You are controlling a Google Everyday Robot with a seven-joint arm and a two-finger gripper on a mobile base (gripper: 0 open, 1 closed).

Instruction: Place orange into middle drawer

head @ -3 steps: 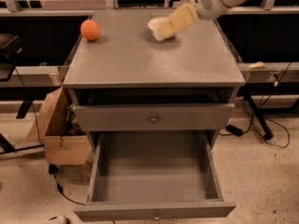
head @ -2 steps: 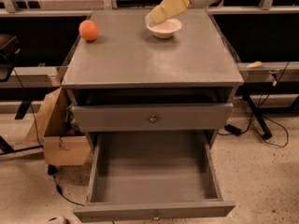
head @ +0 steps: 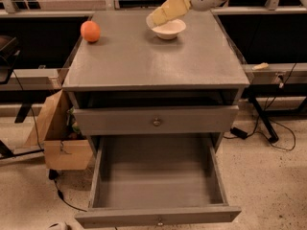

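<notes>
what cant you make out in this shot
- Camera view, top edge: cuts off the arm behind the hand, which hovers over the bowl at the back of the cabinet top.
- Bowl's contents: the hand covers its left rim.
- Gap under the cabinet top: too dark to see into.
- Cardboard box left of the cabinet: partly hidden by the cabinet's side.
- Orange: its far side faces away.

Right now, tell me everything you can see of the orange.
The orange is small, round, smooth and orange-red, whole by its look. It sits alone near the back left corner of the cabinet top, touching only that. The tool hangs apart from it, over the bowl.
</notes>
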